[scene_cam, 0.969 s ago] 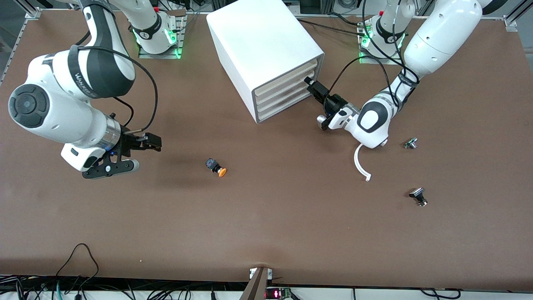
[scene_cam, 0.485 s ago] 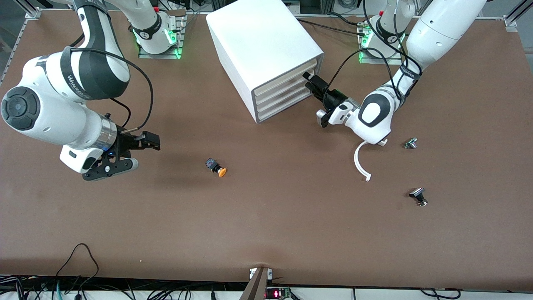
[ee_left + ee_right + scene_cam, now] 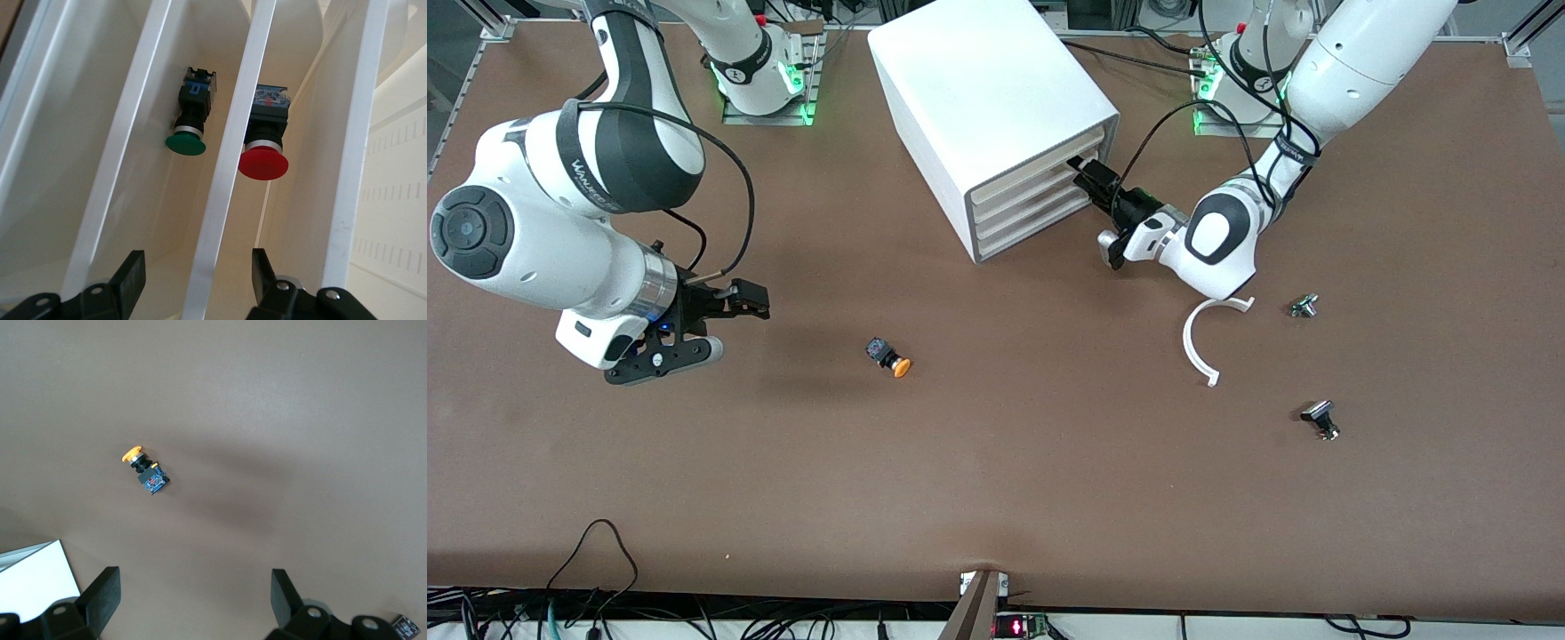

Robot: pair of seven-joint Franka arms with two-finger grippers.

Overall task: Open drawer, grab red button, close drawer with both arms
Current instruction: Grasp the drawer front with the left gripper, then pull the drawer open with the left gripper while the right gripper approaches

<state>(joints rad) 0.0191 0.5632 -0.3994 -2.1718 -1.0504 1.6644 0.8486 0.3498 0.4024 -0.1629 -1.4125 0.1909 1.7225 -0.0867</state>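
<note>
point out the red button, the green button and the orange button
red button [image 3: 263, 165]: left wrist view, on its red cap.
green button [image 3: 185, 143]: left wrist view, on its green cap.
orange button [image 3: 901, 366]: front view, on its orange cap.

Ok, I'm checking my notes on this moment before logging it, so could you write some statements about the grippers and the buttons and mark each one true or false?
1. The left gripper is at the front of the cabinet, fingers open. True.
2. The right gripper holds the orange-capped button. False: that gripper is open over the table, and the button lies on the table apart from it.
3. The left wrist view shows a red-capped button and a green-capped button inside the cabinet. True.
4. The white curved piece sits on top of the cabinet. False: it lies on the table toward the left arm's end.
</note>
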